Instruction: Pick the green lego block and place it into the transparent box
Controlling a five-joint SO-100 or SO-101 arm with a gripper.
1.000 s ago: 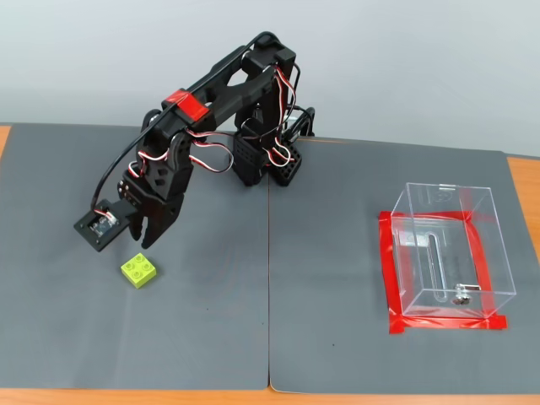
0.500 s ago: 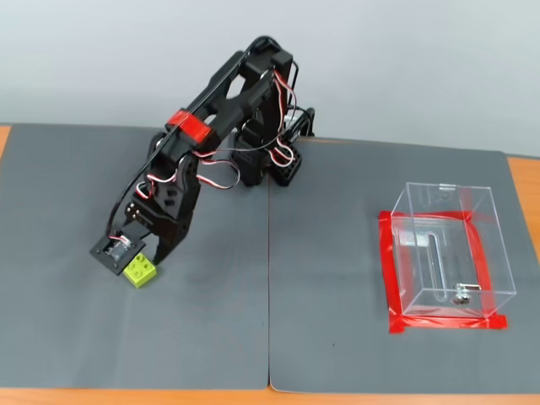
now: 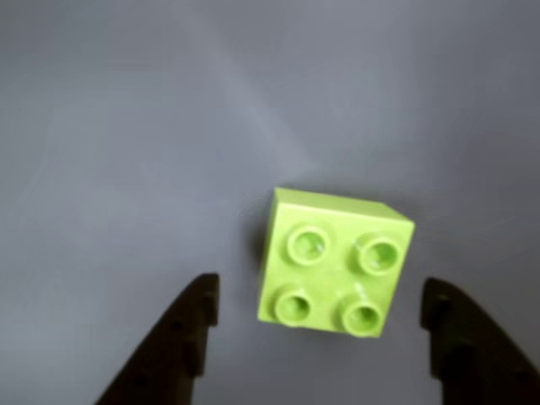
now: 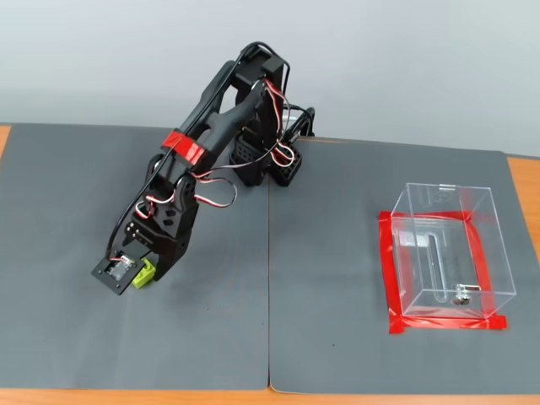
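Item count for this scene: one green lego block (image 3: 333, 263), carrying four round studs on its top face (all four visible in the wrist view). One transparent box (image 4: 498, 245) stands at the right of the fixed view, holding one small metal piece (image 4: 461, 294). One band of red tape (image 4: 391, 274) frames the box base. One robot arm (image 4: 211, 160) is present, at the left and far side, fitted with one gripper (image 3: 319, 305) of two dark fingers (image 3: 181, 333). Two grey mats (image 4: 354, 337) lie side by side, meeting at one seam. One wooden table (image 4: 523, 181) shows at the edges.
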